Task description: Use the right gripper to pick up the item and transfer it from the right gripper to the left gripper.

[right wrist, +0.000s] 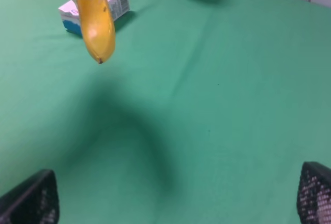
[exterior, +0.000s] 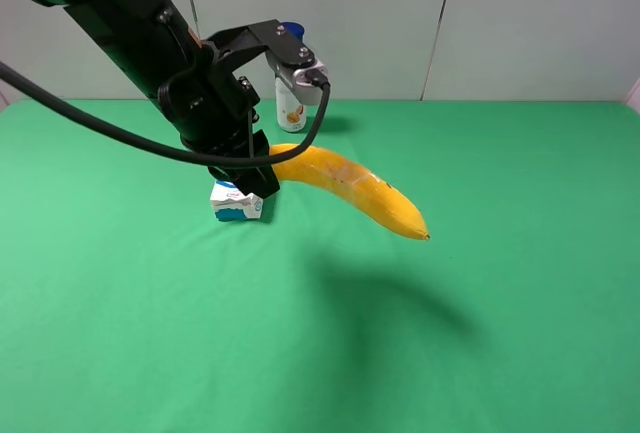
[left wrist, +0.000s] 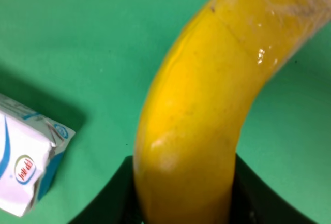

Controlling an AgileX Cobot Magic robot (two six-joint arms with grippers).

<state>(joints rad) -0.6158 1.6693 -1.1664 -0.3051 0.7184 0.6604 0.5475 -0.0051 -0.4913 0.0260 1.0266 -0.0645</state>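
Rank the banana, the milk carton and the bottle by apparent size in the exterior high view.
1. banana, clearly largest.
2-3. milk carton and bottle: these look alike, both are partly hidden, and the bottle stands farther back, so unranked.

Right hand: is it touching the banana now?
Apart. Right wrist view shows the right hand open over green cloth, the banana far off, gripped by the left hand.

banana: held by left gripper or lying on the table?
Held by the left gripper, off the table. Its fingers clamp one end of the banana; the rest hangs free above its shadow.
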